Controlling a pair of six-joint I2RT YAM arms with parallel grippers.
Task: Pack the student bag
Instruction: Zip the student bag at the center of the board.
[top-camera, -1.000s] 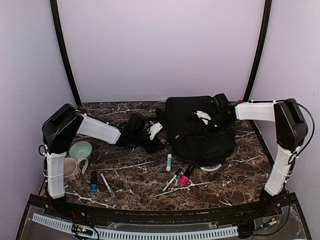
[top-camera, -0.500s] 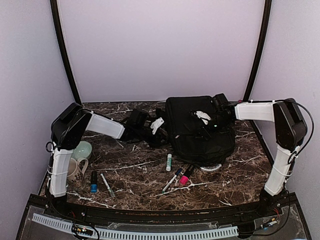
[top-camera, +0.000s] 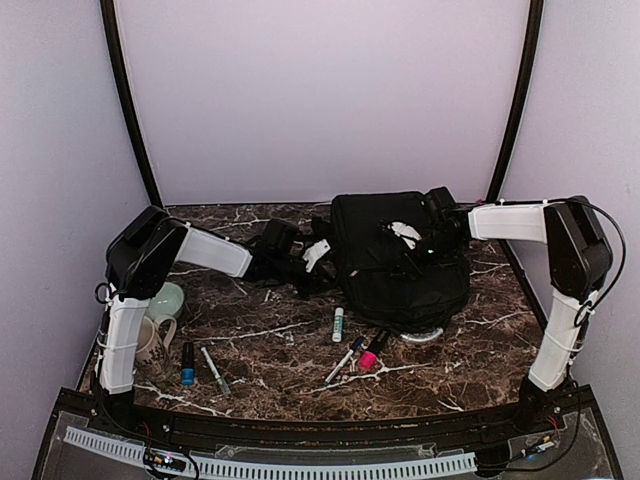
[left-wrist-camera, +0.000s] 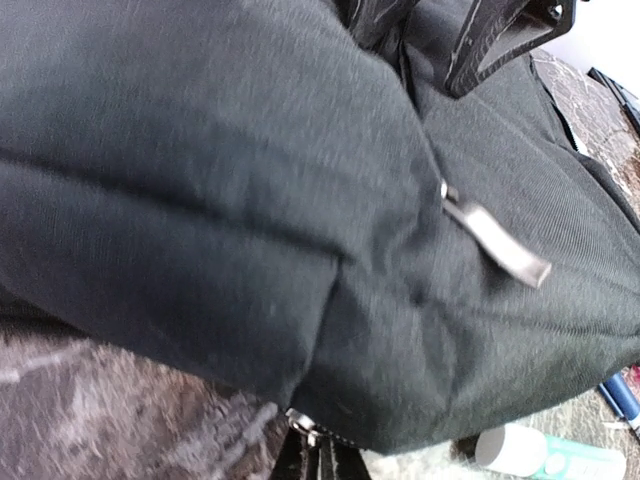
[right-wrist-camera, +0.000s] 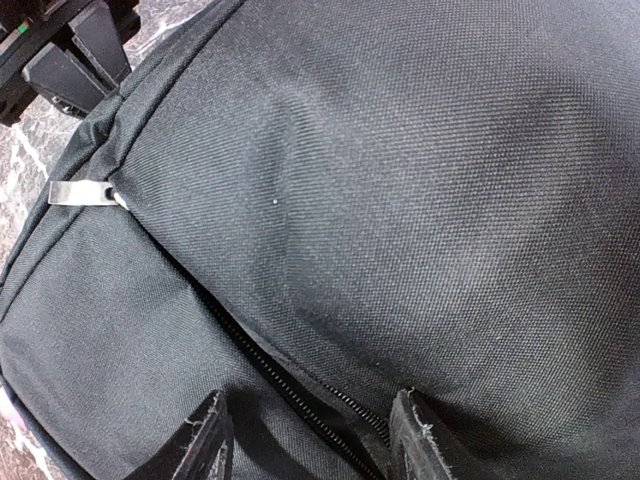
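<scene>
The left gripper (left-wrist-camera: 315, 452) is pressed together at a silver zipper on the left edge of the student bag (top-camera: 390, 270), a large black soft fabric backpack lying on the brown marble table (top-camera: 270, 340). Whether it pinches the pull cannot be told. The right gripper (right-wrist-camera: 310, 440), fingers apart, straddles a zipper on the bag's right side.

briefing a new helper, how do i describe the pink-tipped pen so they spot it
Find the large black backpack on the right half of the marble table. Pens lie scattered at its near edge; the pink-tipped pen is the only one ending in bright pink.
</scene>
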